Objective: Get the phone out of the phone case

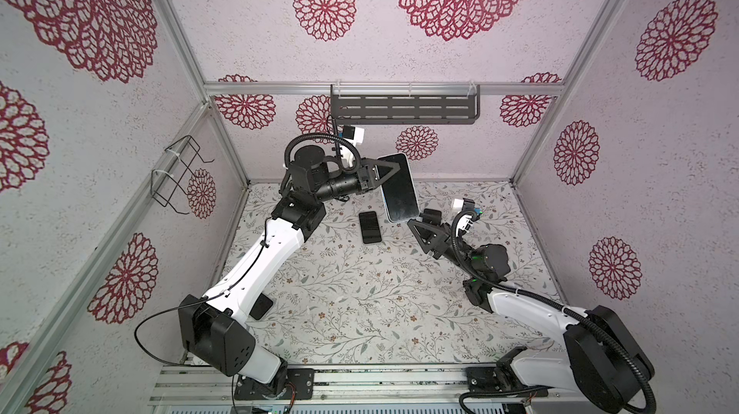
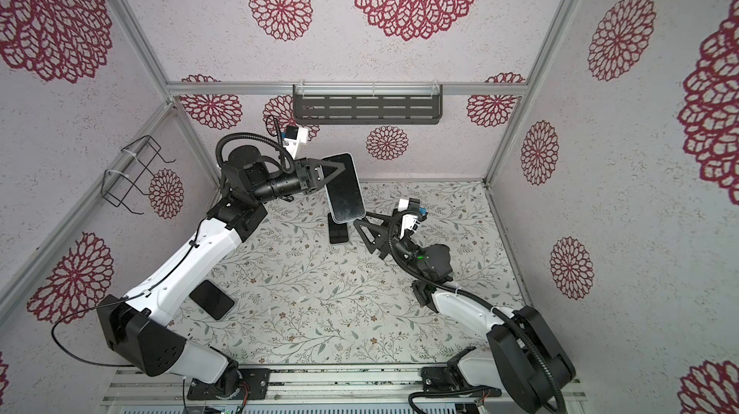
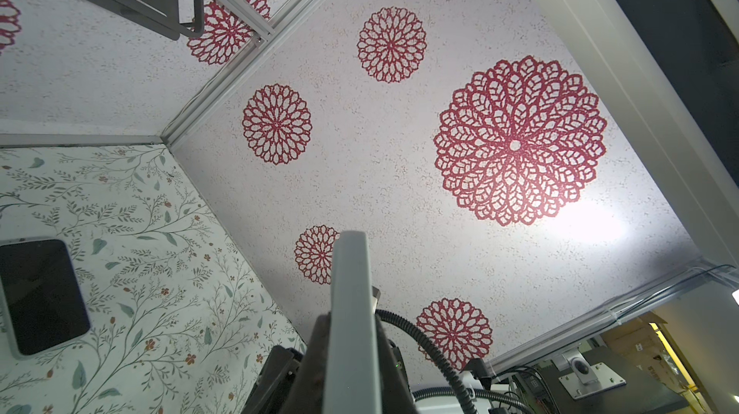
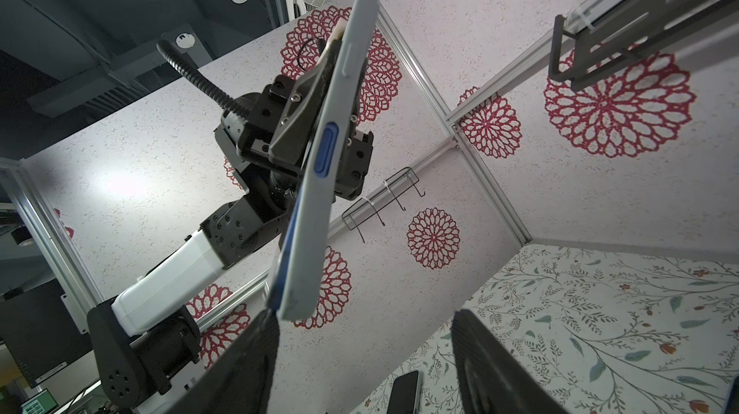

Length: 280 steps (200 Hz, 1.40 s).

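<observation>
**Cased phone held aloft between my two grippers.** My left gripper [image 1: 388, 171] is clamped flat across the far half of the phone [image 1: 400, 192], with one finger on the glass and the other behind the phone case [image 4: 320, 208]. The handset hangs tilted above the far part of the table [image 1: 360, 312], clear of it. My right gripper [image 1: 422, 219] hovers just below the lower end with its jaws wide apart, holding nothing. One fingertip sits right at the lower corner, and I cannot tell whether it touches.

In the right wrist view a blue strip shows along the grey case's lower edge.

Handling, as I judge it:
- **Phone:** rigid, smooth-faced and breakable if dropped.
- **Case:** looks matte and pliant, so its rim should flex.
- **Where to take hold:** a lower corner of the case lip, peeled away from the glass, with my left clamp as the anchor.
</observation>
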Each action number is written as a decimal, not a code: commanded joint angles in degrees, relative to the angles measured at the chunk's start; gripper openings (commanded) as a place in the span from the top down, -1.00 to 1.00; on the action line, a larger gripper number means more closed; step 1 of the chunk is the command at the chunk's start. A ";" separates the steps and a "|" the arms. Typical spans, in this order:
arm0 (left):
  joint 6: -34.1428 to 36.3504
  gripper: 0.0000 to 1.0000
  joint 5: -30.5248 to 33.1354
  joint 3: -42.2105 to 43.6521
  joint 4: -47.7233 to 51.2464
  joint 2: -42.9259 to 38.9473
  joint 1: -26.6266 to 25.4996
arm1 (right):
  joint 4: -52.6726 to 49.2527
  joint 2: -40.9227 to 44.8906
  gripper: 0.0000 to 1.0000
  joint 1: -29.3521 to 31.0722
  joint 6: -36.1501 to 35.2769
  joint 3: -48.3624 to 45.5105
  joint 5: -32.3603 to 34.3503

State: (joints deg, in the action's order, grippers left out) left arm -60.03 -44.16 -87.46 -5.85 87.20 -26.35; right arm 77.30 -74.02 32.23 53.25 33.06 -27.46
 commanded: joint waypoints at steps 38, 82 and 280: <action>-0.49 1.00 -1.82 0.53 -4.33 -3.28 -1.46 | 3.91 -1.74 -0.38 -1.37 2.53 2.82 1.01; -4.06 1.00 -2.50 1.50 -8.55 -3.28 -1.61 | 4.15 -2.57 -0.34 -1.62 3.33 2.62 1.23; -1.76 1.00 -0.90 6.42 -4.08 -2.83 -3.09 | 0.80 0.94 0.05 -2.87 5.99 1.62 -0.49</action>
State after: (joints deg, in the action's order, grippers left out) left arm -61.14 -44.10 -81.45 -7.66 85.73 -28.88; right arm 75.66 -74.48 29.54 57.21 34.63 -28.21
